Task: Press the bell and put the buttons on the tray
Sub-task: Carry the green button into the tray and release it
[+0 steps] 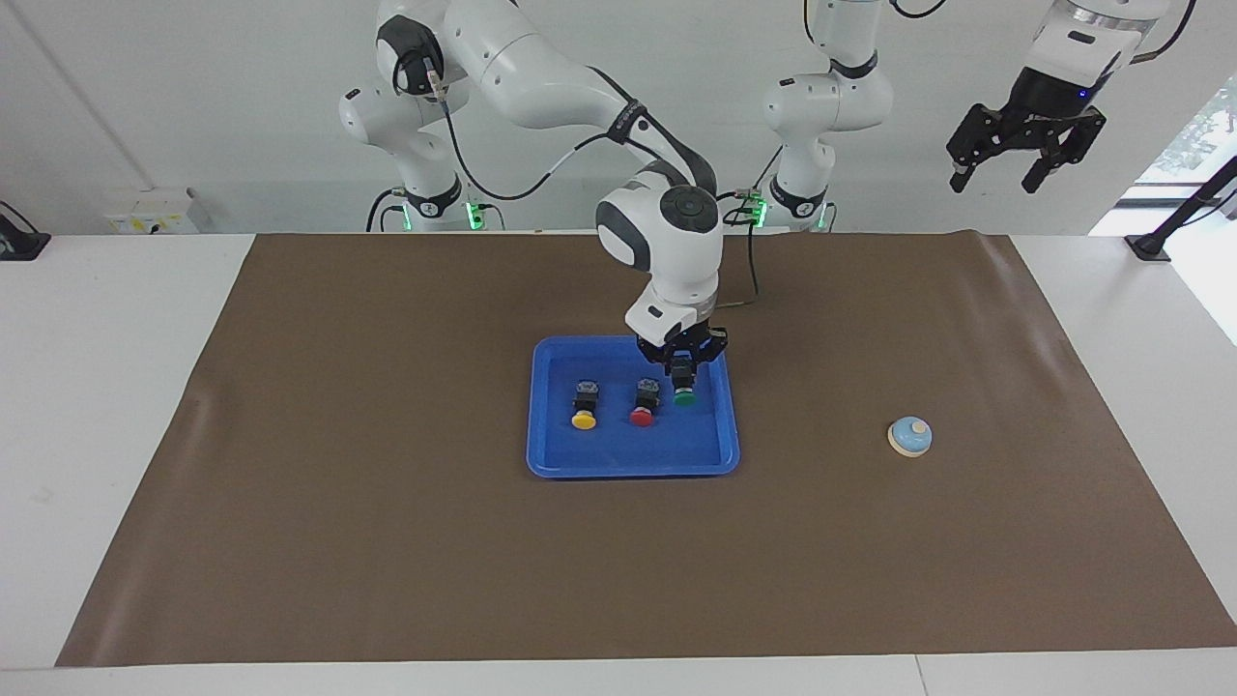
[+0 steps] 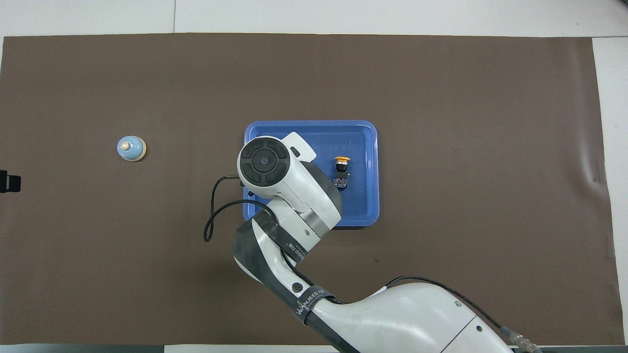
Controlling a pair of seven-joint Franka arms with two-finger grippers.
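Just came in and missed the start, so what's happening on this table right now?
The right gripper is shut on the green button and holds it over the blue tray, at the tray's end toward the left arm. The yellow button and the red button already lie in the tray. The bell sits alone on the brown mat, toward the left arm's end of the table. The left gripper waits open, raised high above that end.
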